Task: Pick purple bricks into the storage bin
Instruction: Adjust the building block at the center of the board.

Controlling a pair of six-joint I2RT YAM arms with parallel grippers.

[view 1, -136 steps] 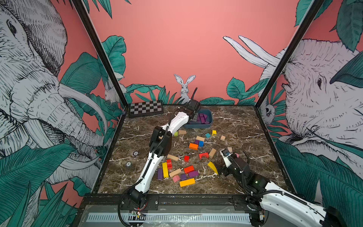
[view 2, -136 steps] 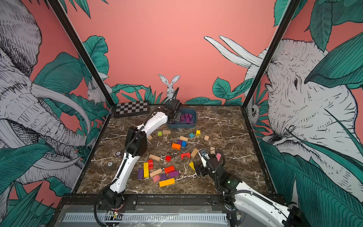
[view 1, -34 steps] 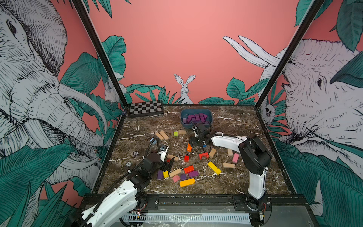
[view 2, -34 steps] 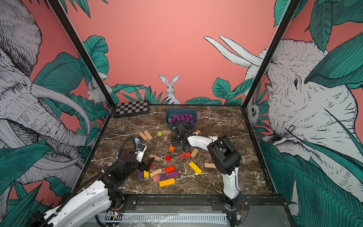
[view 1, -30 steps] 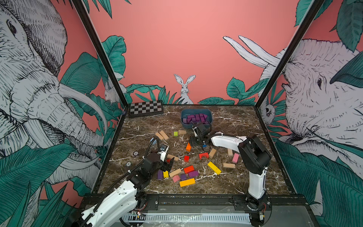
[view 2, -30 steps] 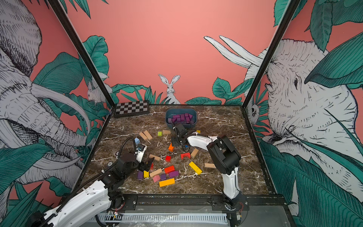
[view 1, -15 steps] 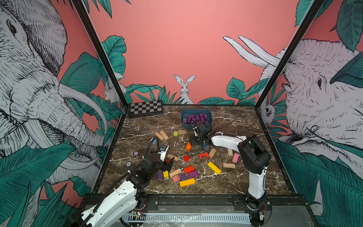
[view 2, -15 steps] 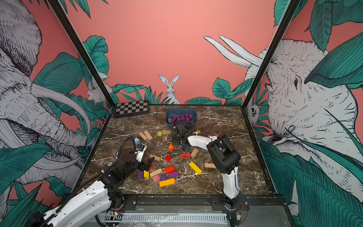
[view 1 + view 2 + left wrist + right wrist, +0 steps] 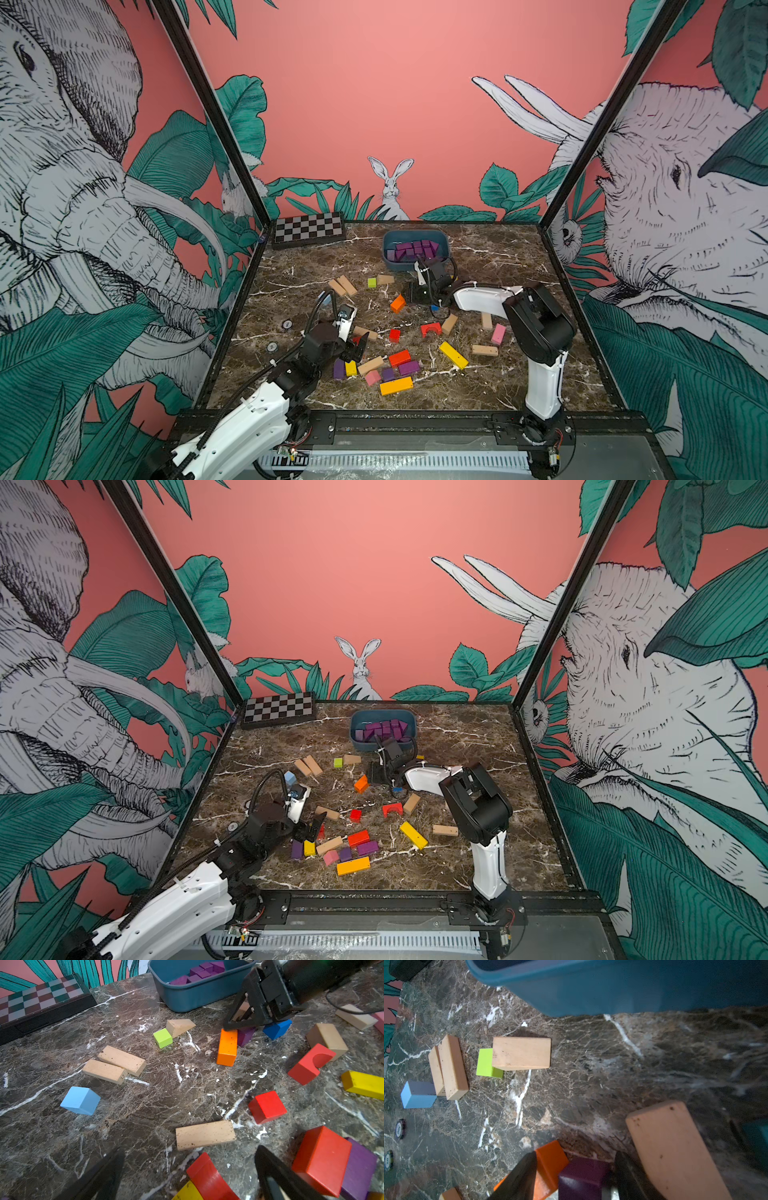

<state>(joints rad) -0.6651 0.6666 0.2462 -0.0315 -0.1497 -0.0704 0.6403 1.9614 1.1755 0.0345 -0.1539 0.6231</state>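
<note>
A shallow dark blue-grey plastic storage bin point(image 9: 398, 266) sits toward the back of the brown marble bench point(image 9: 498, 266), to the right of a flat black-and-white checkerboard box point(image 9: 308, 228) in both top views. A heap of matte purple bricks point(image 9: 411, 250) of wood lies inside it, and the left wrist view shows them too point(image 9: 199, 973).

The right arm point(image 9: 482, 297) reaches across to the patch of bench just in front of the bin. The right jaws are lowered there and stand partly spread around a small purple cube point(image 9: 581, 1176). The cube touches one finger, and the end of an orange wooden bar point(image 9: 550, 1159) lies between the cube and the other finger. I cannot tell whether they pinch the cube or only flank it. In the left wrist view the same cube point(image 9: 245, 1035) sits under the jaws, between the orange bar point(image 9: 227, 1048) and a dark blue wooden cube point(image 9: 276, 1028).

The left arm point(image 9: 249, 419) lies low at the front left of the bench. The left jaws are spread wide and hold nothing. They are poised over a red curved wooden block point(image 9: 207, 1176), with a red rectangular block point(image 9: 322, 1159) just beside one finger.

Three more purple bricks lie on the bench in the front cluster: one upright bar point(image 9: 339, 369) near the left jaws, one flat bar point(image 9: 409, 368) and one small cube point(image 9: 387, 374). Yellow, red, pink, orange and plain wooden blocks lie around them.
</note>
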